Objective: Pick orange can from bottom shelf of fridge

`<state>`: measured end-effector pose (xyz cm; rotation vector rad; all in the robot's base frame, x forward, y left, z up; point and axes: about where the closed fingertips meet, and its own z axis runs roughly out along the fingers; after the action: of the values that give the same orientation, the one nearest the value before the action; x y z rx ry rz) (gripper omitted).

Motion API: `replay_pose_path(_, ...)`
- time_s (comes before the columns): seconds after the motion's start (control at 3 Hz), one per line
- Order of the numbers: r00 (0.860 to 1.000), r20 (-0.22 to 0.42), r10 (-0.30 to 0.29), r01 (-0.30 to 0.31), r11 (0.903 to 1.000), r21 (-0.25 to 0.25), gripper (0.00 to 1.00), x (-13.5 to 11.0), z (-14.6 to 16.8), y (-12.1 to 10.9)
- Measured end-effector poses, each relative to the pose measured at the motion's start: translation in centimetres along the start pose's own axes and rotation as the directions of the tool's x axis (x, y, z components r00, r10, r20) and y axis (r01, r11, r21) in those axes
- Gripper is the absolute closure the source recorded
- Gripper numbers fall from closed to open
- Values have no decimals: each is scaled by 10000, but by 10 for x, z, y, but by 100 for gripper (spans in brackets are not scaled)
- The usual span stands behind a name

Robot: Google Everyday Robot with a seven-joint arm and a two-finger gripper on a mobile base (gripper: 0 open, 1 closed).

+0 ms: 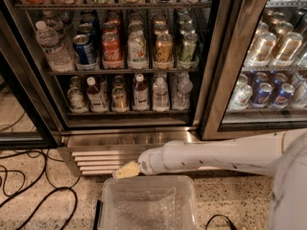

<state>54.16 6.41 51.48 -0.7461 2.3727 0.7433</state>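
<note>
The gripper (125, 170) hangs low in front of the fridge (218, 80), level with its steel base grille (96, 158) and just above a clear plastic bin (148, 206) on the floor. Whether it is open or closed cannot be told. It holds nothing. The orange can (119, 98) stands upright on the bottom shelf (129, 112) of the open fridge, between two small bottles, well above the gripper. Black cables (29, 186) trail over the floor at left.

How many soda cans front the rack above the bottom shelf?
5, left to right: blue can, red can, white can, amber can, green can; more stand behind, partly hidden. The gripper hangs low before the grille of the fridge, near a clear bin.
</note>
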Motion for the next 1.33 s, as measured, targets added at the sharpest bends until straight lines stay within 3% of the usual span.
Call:
replay_pose_path(0.33,9986,329,423,-450,9952,867,0,-6,22,-13)
replay_pose_path(0.67,9940,1022,391,-570,9823,1783,0,-31,42,-26)
replay_pose_path(1.0,9883,1502,258,-553,9791,1957,0,-48,45,-26)
replay_pose_path(1.33,9883,1502,258,-554,9791,1958,0,-48,45,-26)
